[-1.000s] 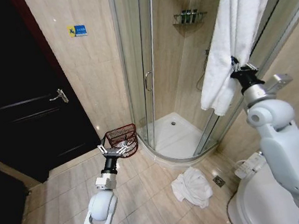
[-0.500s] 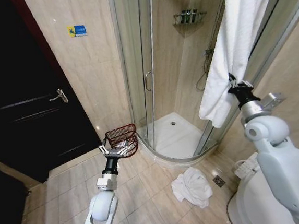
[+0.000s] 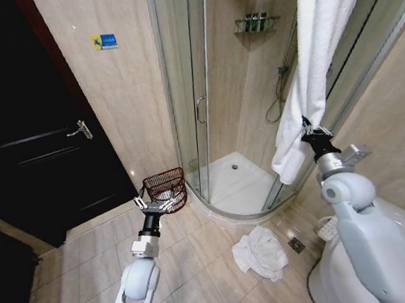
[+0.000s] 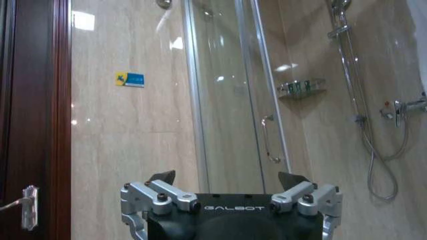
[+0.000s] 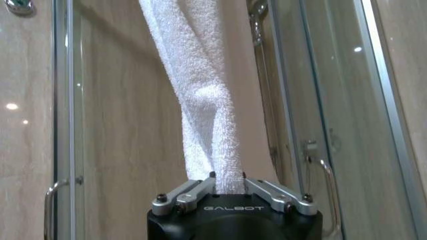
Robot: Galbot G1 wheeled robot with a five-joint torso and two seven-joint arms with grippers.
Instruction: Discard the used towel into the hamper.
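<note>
Since a second ago, the right hand (image 3: pixel 305 129) has come down and leftward from the upper right of the head view toward the right centre, drawing the hanging white towel (image 3: pixel 315 63) with it. Going left to right: a dark door (image 3: pixel 31 138) fills the left side. At lower centre-left, the left hand (image 3: pixel 156 201) is held upright with its fingers spread apart and nothing between them. Just behind it stands the hamper (image 3: pixel 166 188), a reddish wire basket on the tiled floor (image 3: pixel 78 276) beside the glass shower enclosure (image 3: pixel 197 88). A second crumpled white towel (image 3: pixel 261 253) lies on the floor at lower centre-right. At right centre, the right hand is pinched closed on a fold of the hanging towel; the right wrist view shows the cloth (image 5: pixel 200 100) rising from between its fingers (image 5: pixel 183 196).
</note>
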